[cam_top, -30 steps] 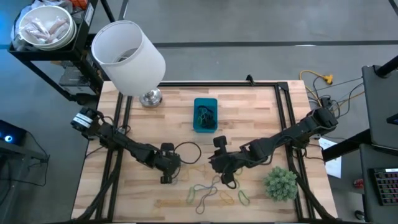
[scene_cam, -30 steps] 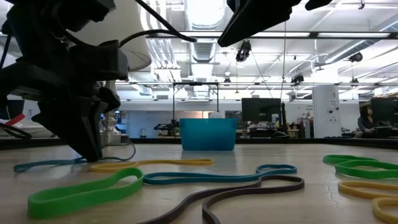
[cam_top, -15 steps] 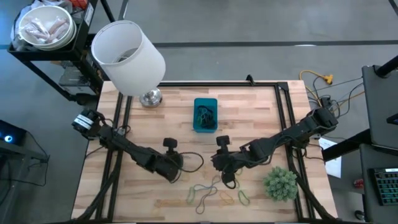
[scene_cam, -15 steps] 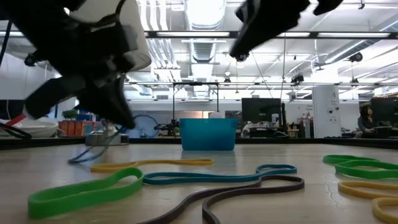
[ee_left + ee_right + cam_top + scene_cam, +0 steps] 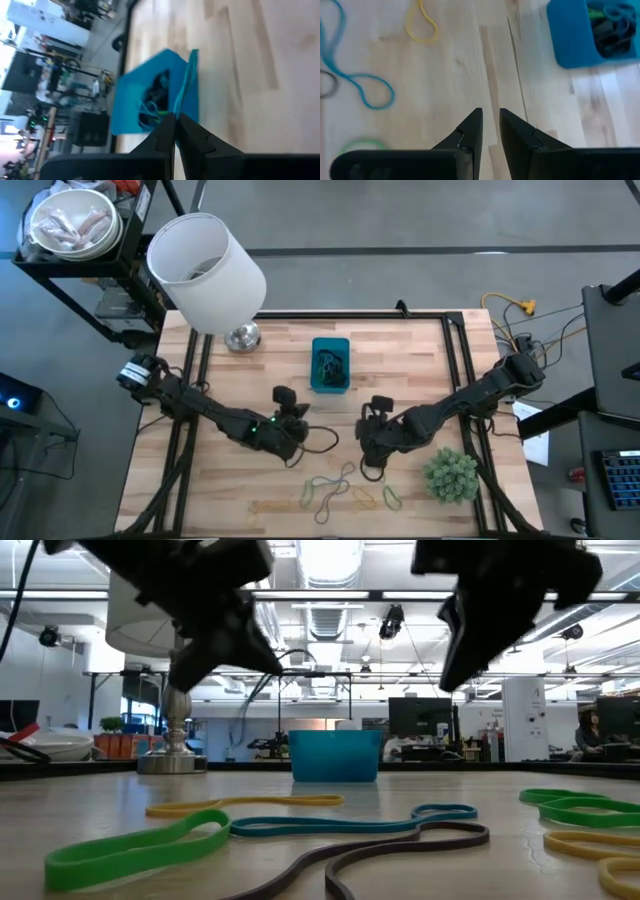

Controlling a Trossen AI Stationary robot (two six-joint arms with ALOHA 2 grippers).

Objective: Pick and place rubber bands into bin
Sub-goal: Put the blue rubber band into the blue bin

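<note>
My left gripper (image 5: 297,423) hangs above the table's middle, shut on a teal rubber band (image 5: 187,80), with the blue bin (image 5: 330,365) just beyond it. The bin (image 5: 145,95) holds several bands. My right gripper (image 5: 372,452) hovers right of centre, pointing down at bare wood, its fingers (image 5: 490,112) a little apart with nothing between them. Loose rubber bands lie flat near the front edge: green (image 5: 130,845), yellow (image 5: 245,803), blue (image 5: 350,823) and dark (image 5: 400,852). My left gripper pinches the teal band between its two fingertips (image 5: 176,114). The band stands out past the tips as a narrow strip (image 5: 190,65), lifted clear of the table. Which part of the loop is held, and whether one strand or two, I cannot tell.
A white lampshade (image 5: 205,260) on a metal base (image 5: 241,337) stands at the far left. A fuzzy green plant ball (image 5: 450,473) sits at the near right. Black rails run along the table's left and right sides. Bare wood lies between the grippers and the bin.
My left gripper has risen off the table, rolled and gone toward the bin, lifting the teal band clear of the wood. My right gripper has shifted a little toward the table's right edge and tipped further down.
</note>
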